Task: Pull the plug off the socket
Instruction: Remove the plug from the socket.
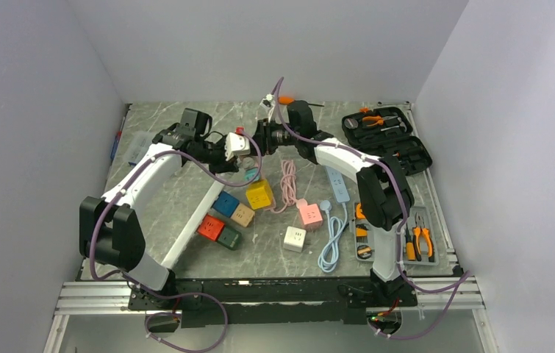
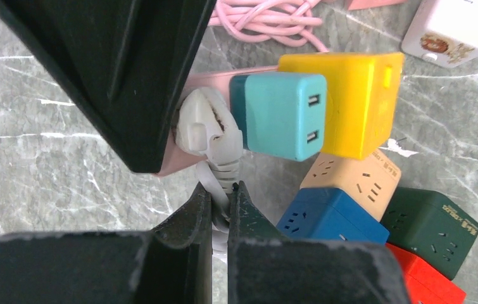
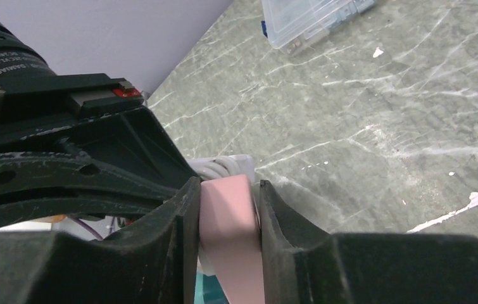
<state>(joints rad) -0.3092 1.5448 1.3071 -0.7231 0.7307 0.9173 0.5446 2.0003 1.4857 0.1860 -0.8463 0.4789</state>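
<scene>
**Plug still seated in strip, both grippers engaged**

- Both arms meet over the far middle of the grey marble-patterned desk (image 1: 406, 243), a little left of centre.
- The right gripper (image 3: 226, 190) is clamped on the end of the long pink socket strip (image 3: 226, 218), with one finger pressed flat against each side.
- The moulded white plug (image 2: 201, 123) is still seated in the pink socket strip, next to a boxy teal adapter (image 2: 283, 114) plugged into the same face.
- The left gripper (image 2: 220, 196) is pressed together on the white cord (image 2: 221, 223), pinching it just below the plug's ribbed strain relief. The fingers are on the cord, not on the plug body.
- Whether the plug pins have started to lift from the strip cannot be told, because the right gripper's black finger covers the joint in the left wrist view.
- Below the strip, toward mid-desk, sits a cluster of cube sockets: yellow cube (image 2: 363, 104), beige cube (image 2: 350, 180), blue cube (image 2: 325, 215), dark green cube (image 2: 432, 231) and red cube (image 2: 426, 282).
- A coiled pink cable (image 2: 268, 16) lies just to the right of the yellow cube.
- An open black tool case (image 1: 386, 138) sits at the far right corner of the desk.
</scene>
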